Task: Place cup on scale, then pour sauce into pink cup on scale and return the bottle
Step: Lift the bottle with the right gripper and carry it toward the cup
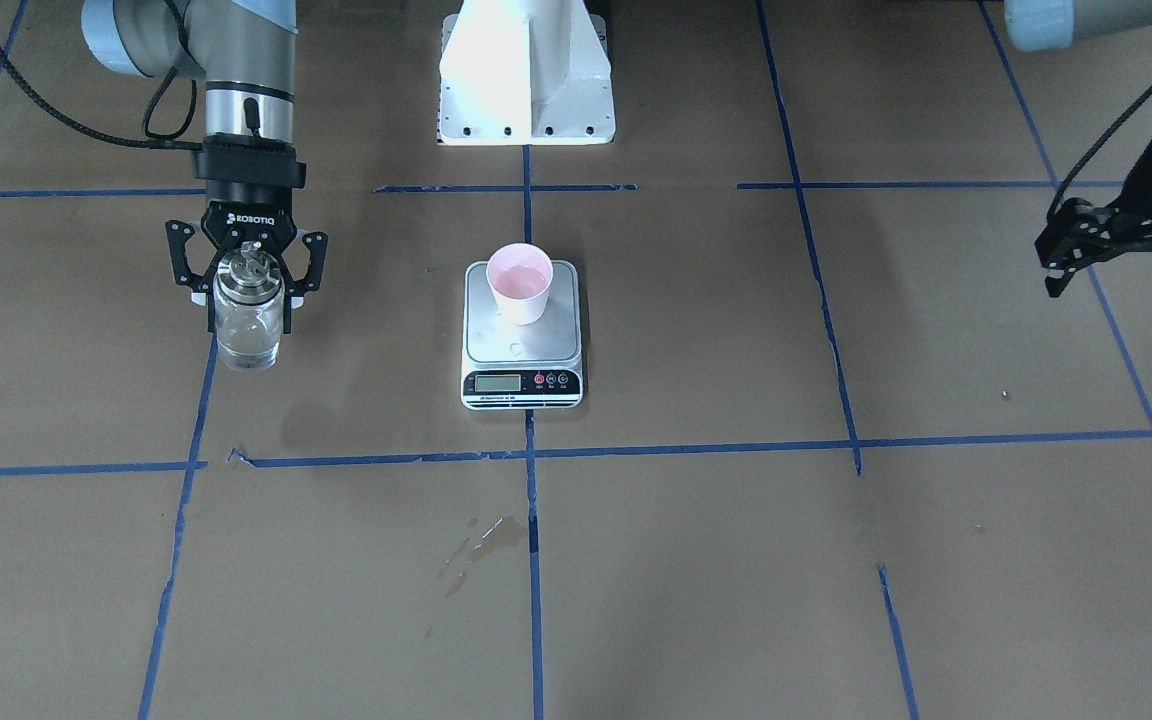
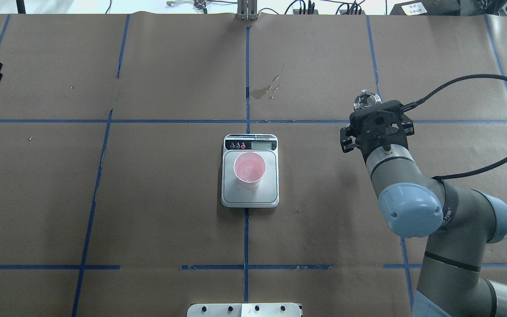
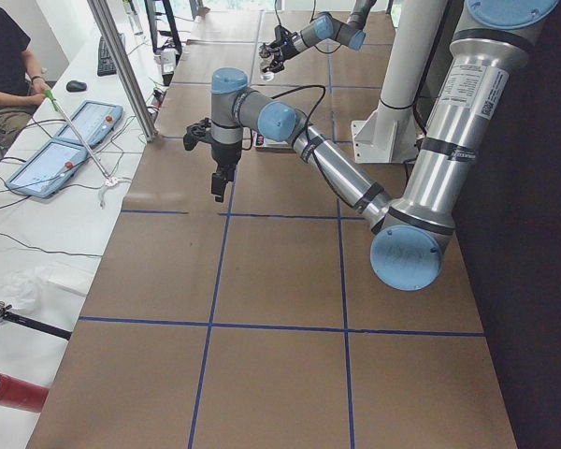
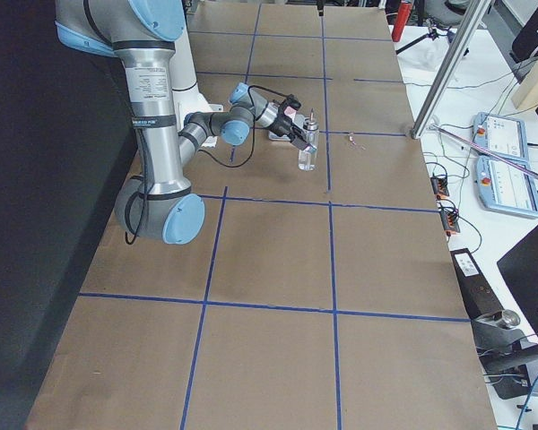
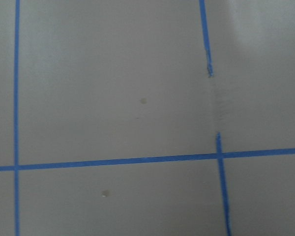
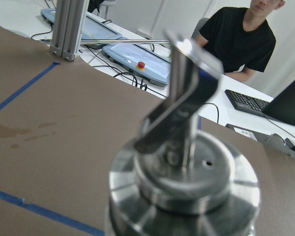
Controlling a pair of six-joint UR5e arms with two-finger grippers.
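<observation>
Right gripper (image 1: 248, 315): fingers closed around bottle (image 1: 248, 342), long axis upright, left of centre in front view. Cup (image 1: 521, 282) on scale (image 1: 522, 345), frame centre, well apart to bottle's right. Left gripper (image 1: 1114, 283): spread wide, empty, far right edge.

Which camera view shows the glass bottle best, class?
Exterior front-facing: the bottle shows whole and sharp in the right gripper. Overhead shows only its cap; exterior right shows it small; the right wrist view, a blurred cap close-up; the left wrist view, none of it.
</observation>
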